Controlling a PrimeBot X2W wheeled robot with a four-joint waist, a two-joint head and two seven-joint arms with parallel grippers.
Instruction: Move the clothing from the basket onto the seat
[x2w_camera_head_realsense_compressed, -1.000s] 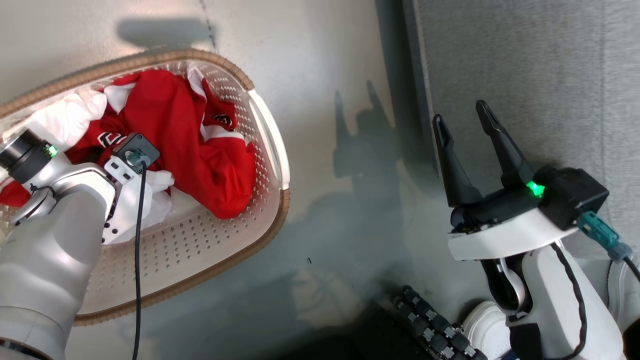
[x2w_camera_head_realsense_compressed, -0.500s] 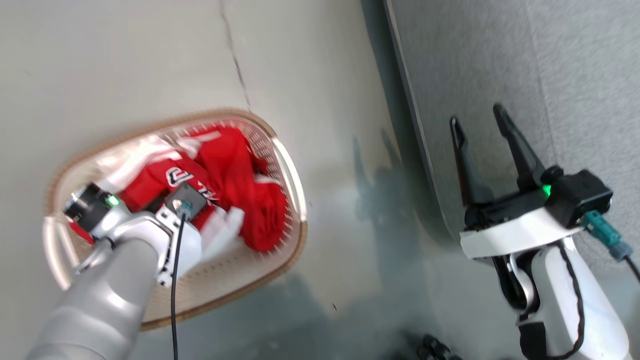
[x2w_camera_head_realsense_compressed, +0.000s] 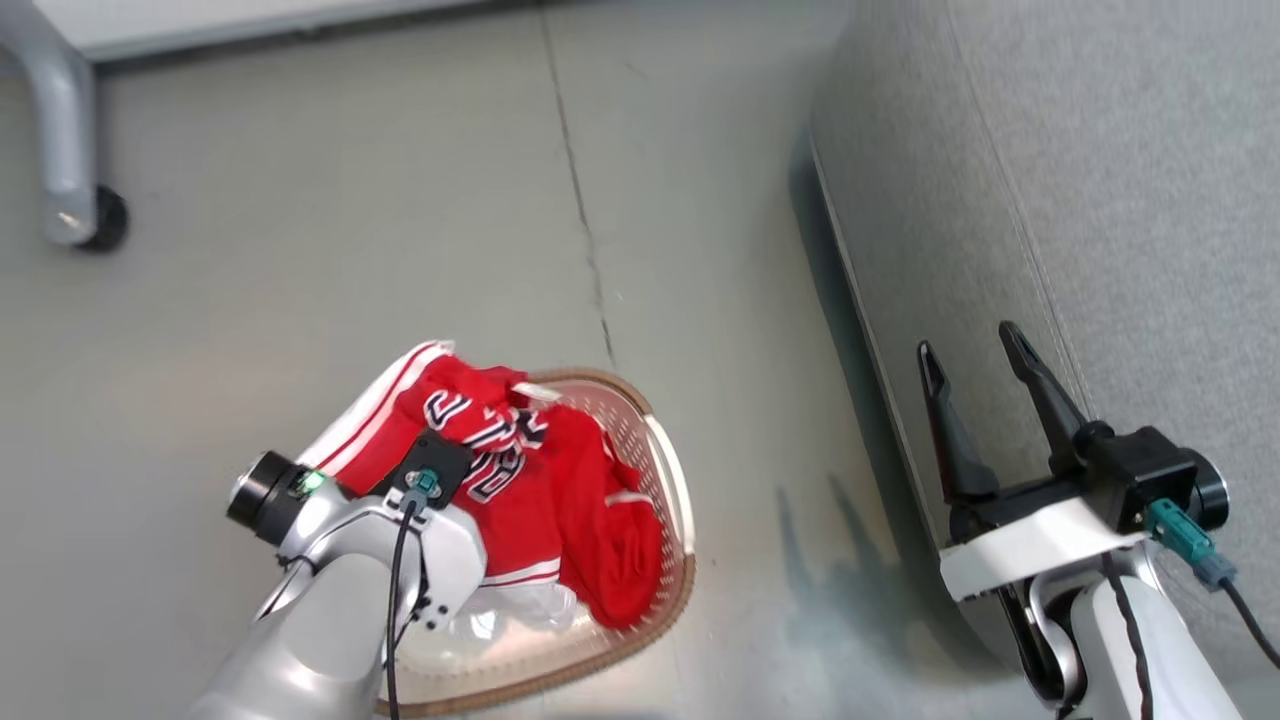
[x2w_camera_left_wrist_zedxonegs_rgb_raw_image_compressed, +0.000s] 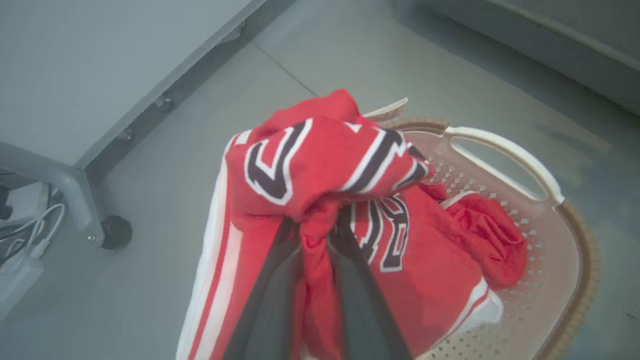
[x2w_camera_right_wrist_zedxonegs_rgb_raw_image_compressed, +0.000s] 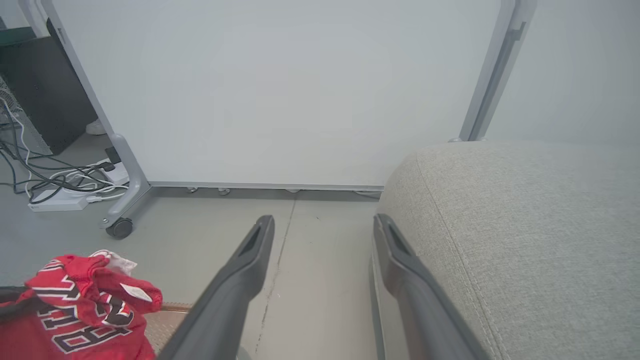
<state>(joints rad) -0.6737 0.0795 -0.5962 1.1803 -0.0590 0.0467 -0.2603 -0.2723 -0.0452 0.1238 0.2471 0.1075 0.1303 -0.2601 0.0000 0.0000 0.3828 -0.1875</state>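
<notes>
- Clothing (x2w_camera_left_wrist_zedxonegs_rgb_raw_image_compressed: 320, 165): red lettered jersey bunched over the tips of the left gripper (x2w_camera_left_wrist_zedxonegs_rgb_raw_image_compressed: 318, 223), one fold pinched between its nearly closed fingers.
- Long axis runs along the fingers, trailing back under the wrist into the basket (x2w_camera_left_wrist_zedxonegs_rgb_raw_image_compressed: 500, 145).
- Right gripper (x2w_camera_head_realsense_compressed: 967, 342) spread wide, holding nothing, just beside the seat (x2w_camera_head_realsense_compressed: 1100, 200) edge.

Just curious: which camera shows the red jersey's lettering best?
Left wrist view: the jersey is close, central, letters large. Head view shows it smaller, from above; right wrist view catches it in the lower-left corner.
</notes>
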